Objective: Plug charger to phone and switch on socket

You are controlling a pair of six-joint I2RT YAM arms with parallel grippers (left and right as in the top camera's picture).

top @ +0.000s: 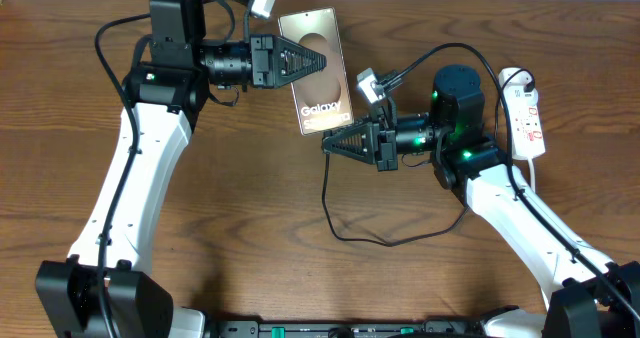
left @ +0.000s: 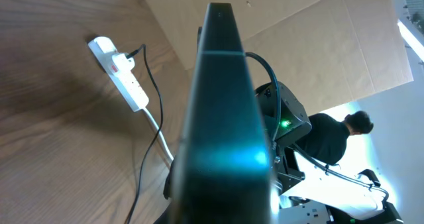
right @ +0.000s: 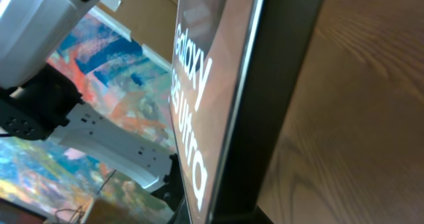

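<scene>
White lettering reading "Galaxy" crosses the lower part of the glossy bronze-grey face of the phone (top: pixel 322 103), near the middle of the counter's far edge. In the right wrist view the word shows large on the phone's face (right: pixel 193 71), with a second line beneath ending in "Ultra". Red markings on the socket (top: pixel 526 118), by the far right corner, are illegible.

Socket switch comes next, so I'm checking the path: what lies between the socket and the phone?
The right arm, with its wrist camera, sits between phone and socket, as the overhead view shows.
</scene>
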